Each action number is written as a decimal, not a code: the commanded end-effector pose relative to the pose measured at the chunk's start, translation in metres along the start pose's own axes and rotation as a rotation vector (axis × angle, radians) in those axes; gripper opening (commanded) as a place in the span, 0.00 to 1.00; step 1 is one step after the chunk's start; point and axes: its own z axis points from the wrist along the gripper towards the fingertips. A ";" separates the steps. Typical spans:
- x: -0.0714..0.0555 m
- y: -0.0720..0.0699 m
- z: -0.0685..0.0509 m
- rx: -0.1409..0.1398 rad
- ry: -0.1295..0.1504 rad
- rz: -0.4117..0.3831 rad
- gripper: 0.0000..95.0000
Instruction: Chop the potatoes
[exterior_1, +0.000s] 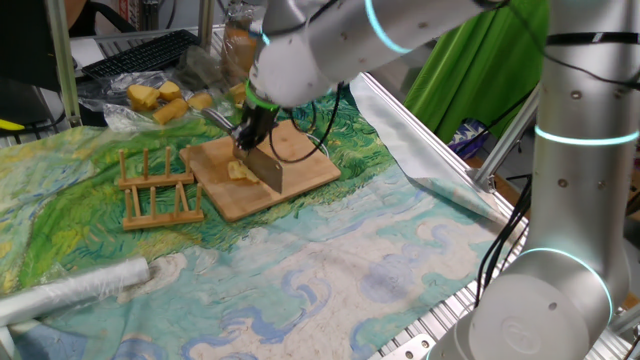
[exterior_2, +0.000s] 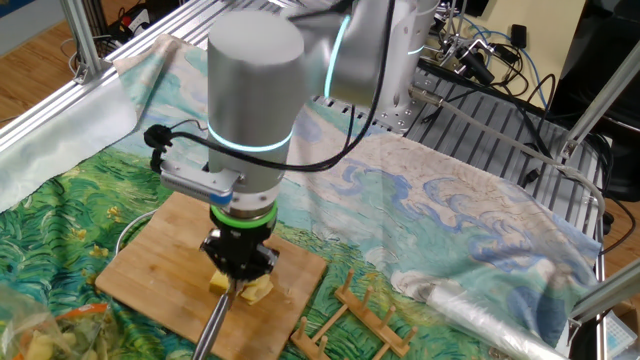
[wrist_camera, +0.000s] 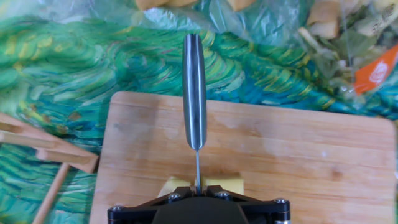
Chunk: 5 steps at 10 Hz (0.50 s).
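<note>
The cutting board (exterior_1: 270, 165) is taken as the landmark; the gripper (exterior_1: 250, 130) is seen above its middle, pointed steeply down, its fingers closed tightly on the knife (exterior_1: 265, 168); the blade is set down among the potatoes (exterior_1: 238, 171), which lie near the middle of the board as pale yellow pieces on both sides of the blade; a wooden rack (exterior_1: 158, 188) stands just beside the board; more yellow chunks (exterior_1: 160, 100) are kept in a plastic bag beyond the board.
</note>
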 end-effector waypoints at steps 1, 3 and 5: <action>0.001 0.000 -0.010 -0.003 0.031 0.007 0.00; 0.002 -0.001 -0.014 -0.006 0.039 0.016 0.00; 0.004 -0.003 -0.027 -0.014 0.057 0.027 0.00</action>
